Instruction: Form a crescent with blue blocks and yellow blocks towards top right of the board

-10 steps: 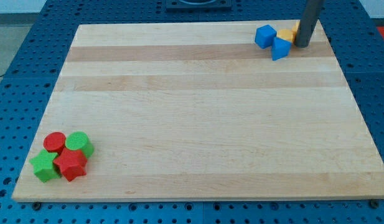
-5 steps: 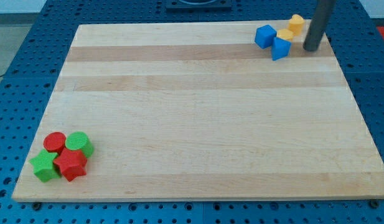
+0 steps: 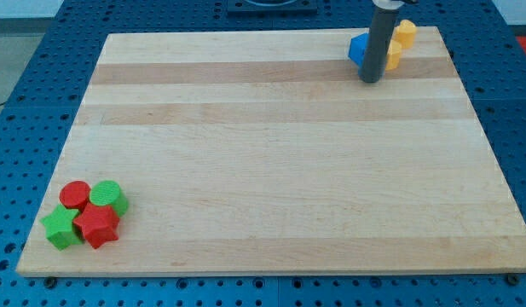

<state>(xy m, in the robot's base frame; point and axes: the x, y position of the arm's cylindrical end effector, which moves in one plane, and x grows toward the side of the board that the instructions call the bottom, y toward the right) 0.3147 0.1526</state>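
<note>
The light wooden board [image 3: 271,153] lies open across its whole middle, so passage from the view's left to right is unobstructed. Obstacles sit only in two corners. At the view's top right, my tip [image 3: 370,80] stands just below a tight cluster: a blue block [image 3: 358,49], partly hidden behind the rod, and two yellow blocks [image 3: 402,36] beside it. At the bottom left huddle a red cylinder [image 3: 74,194], green cylinder [image 3: 110,196], green star [image 3: 60,228] and red star [image 3: 97,225], touching one another

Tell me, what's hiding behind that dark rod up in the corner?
Behind the rod, whose tip rests on the board, a blue block shows at its left and two yellow blocks at its right. Anything directly behind is covered.
</note>
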